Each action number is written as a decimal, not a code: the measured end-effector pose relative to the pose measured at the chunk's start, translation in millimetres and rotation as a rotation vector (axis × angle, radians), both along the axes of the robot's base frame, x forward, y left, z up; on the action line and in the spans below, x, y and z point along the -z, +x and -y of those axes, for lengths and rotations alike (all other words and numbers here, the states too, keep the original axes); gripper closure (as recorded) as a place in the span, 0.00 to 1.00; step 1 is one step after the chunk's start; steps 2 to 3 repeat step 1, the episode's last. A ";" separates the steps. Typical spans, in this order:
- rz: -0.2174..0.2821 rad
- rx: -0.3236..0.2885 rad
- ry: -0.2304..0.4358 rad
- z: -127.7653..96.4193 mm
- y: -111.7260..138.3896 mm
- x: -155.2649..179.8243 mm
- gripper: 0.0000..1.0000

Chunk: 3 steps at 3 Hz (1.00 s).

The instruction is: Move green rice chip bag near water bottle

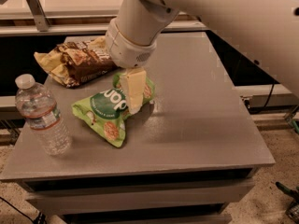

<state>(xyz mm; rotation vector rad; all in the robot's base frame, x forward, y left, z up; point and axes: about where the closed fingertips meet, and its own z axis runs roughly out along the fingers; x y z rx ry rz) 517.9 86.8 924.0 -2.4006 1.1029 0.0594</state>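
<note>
The green rice chip bag [108,110] lies on the grey table [201,115], left of the middle, with its dark green logo facing up. My gripper [132,93] hangs from the white arm directly over the bag's upper right part. One cream finger [132,87] lies across the bag, which bulges on both sides of it, and the other finger is hidden. The bag's lower end rests on the tabletop. The water bottle [43,116], clear with a white cap and a red-striped label, stands upright near the table's front left corner, about a hand's width left of the bag.
A brown and yellow chip bag [72,62] lies at the table's back left, just behind the green bag. The arm's thick white wrist [133,41] hangs over the table's back middle. A lower shelf edge runs behind the table, and floor and cables show at the right.
</note>
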 end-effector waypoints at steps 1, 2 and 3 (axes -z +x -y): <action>0.000 0.000 0.000 0.0 0.0 0.0 0.00; 0.000 0.000 0.000 0.0 0.0 0.0 0.00; 0.000 0.000 0.000 0.0 0.0 0.0 0.00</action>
